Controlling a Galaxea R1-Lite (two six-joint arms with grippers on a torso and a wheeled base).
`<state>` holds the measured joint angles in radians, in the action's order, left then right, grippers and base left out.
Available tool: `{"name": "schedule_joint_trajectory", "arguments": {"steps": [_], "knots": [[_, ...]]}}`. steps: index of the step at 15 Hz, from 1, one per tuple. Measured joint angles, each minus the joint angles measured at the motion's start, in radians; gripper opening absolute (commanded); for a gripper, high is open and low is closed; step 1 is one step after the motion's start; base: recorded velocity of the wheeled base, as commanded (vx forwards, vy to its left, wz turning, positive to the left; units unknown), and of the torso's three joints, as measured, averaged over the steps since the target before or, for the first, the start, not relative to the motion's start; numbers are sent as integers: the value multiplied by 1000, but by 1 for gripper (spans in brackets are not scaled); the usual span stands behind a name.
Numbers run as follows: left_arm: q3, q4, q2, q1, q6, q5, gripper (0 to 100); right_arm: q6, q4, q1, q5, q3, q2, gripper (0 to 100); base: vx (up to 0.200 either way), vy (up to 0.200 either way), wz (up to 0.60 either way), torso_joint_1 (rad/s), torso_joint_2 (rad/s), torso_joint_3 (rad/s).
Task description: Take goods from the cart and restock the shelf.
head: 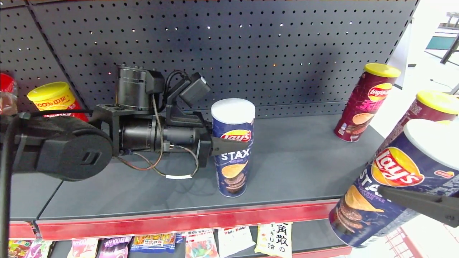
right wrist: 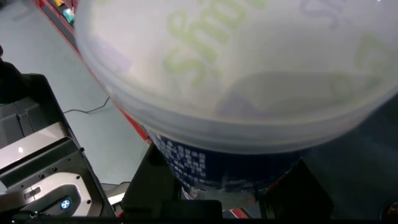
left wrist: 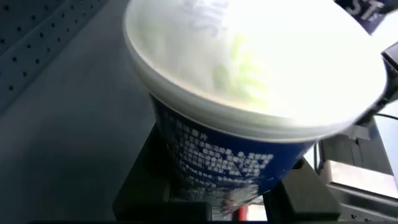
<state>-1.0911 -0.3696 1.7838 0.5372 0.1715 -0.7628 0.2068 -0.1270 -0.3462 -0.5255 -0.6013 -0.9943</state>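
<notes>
A blue can [head: 232,175], pinched by the left tool [head: 235,144], is stood on the shelf [head: 294,161] and is best released once seated flat, while a second can [head: 362,211] is clamped in the right tool [head: 403,186] off the shelf's front.

Head camera overlooks the shelf [head: 294,157]; wrist cameras (very close) face left can [left wrist: 217,155] and right can [right wrist: 205,163].

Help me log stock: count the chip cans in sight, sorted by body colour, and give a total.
blue cans: 2
maroon cans: 2
red can: 1
Total: 5
</notes>
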Motion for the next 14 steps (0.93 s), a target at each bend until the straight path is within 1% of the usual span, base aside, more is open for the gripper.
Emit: {"name": "schedule_joint_trajectory", "arguments": {"steps": [2, 7, 14], "knots": [[30, -10, -18, 5, 5, 0, 0, 0, 0, -1, 0, 0, -1, 0, 0, 0, 0, 0, 0, 0], [49, -9, -41, 24, 2, -4, 0, 0, 0, -1, 0, -3, -2, 0, 0, 0, 0, 0, 0, 0], [116, -19, -68, 26, 4, -21, 0, 0, 0, -2, 0, -5, -2, 0, 0, 0, 0, 0, 0, 0]]}}
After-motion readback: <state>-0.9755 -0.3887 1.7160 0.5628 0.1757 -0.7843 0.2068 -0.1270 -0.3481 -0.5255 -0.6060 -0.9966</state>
